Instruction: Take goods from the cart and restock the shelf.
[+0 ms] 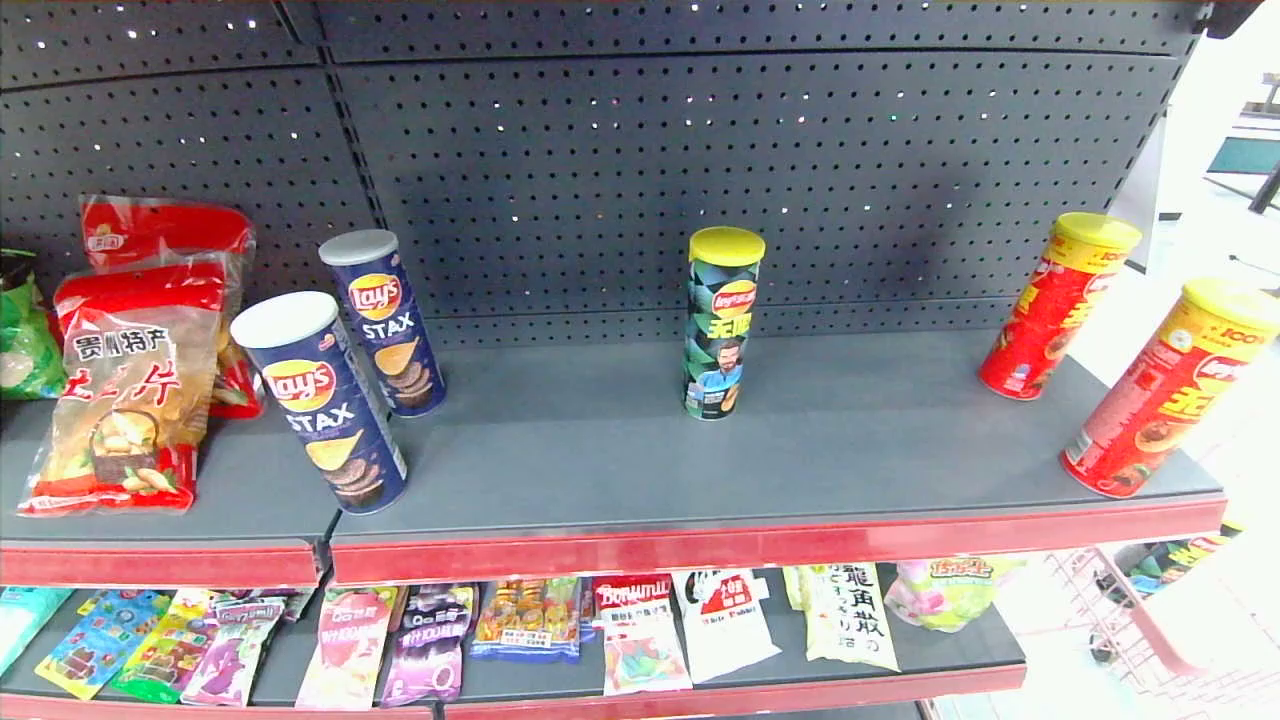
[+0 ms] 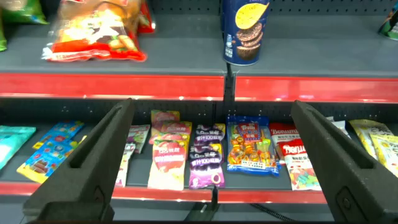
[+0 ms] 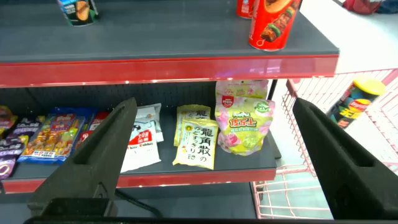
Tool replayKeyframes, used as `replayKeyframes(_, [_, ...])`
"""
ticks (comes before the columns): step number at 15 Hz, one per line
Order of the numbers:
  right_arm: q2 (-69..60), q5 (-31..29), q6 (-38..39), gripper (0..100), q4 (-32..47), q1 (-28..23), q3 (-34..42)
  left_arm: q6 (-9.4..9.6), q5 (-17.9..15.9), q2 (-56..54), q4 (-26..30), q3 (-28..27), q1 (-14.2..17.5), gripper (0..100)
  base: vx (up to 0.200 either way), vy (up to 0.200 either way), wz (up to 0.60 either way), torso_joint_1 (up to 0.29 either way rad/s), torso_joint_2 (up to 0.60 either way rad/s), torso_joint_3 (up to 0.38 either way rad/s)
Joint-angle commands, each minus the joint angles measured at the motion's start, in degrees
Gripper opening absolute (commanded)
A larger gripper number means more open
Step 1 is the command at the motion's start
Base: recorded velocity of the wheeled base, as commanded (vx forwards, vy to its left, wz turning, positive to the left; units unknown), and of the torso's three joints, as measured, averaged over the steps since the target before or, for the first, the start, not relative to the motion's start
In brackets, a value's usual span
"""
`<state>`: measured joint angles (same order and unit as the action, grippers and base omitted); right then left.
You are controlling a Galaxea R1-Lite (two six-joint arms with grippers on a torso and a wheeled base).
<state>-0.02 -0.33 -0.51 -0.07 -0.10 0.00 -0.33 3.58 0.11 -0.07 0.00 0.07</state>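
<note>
L gripper is seen spread wide w/ nothing held, level w/ the row of flat snack packets on the lower shelf. R gripper is likewise wide open & empty, faced at the right end of that row, near a pale green flowered pouch.

A pink wire cart is placed right of the shelving. A dark multicoloured chip can w/ yellow lid lies tilted inside it.

On the grey upper shelf w/ red front lip, these are stood:
- 2 dark blue chip cans at left, one near the front edge, one farther back
- a green-black chip can w/ yellow lid, approx mid
- 2 red chip cans w/ yellow lids at right, one far, one near

Red-and-clear snack bags are propped at far left.
</note>
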Motion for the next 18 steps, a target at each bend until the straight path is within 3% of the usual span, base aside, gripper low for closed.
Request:
replayKeyframes(1, [0.0,0.0,0.0,100,0.0,0.0,0.0,-0.02,0.0,0.0,0.0,0.0,0.0,100,0.000,0.000,0.00,0.000,0.00,0.000])
replayKeyframes(18, [0.0,0.2,0.0,100,0.0,0.0,0.0,0.07,0.0,0.0,0.0,0.0,0.0,100,0.000,0.000,0.00,0.000,0.00,0.000])
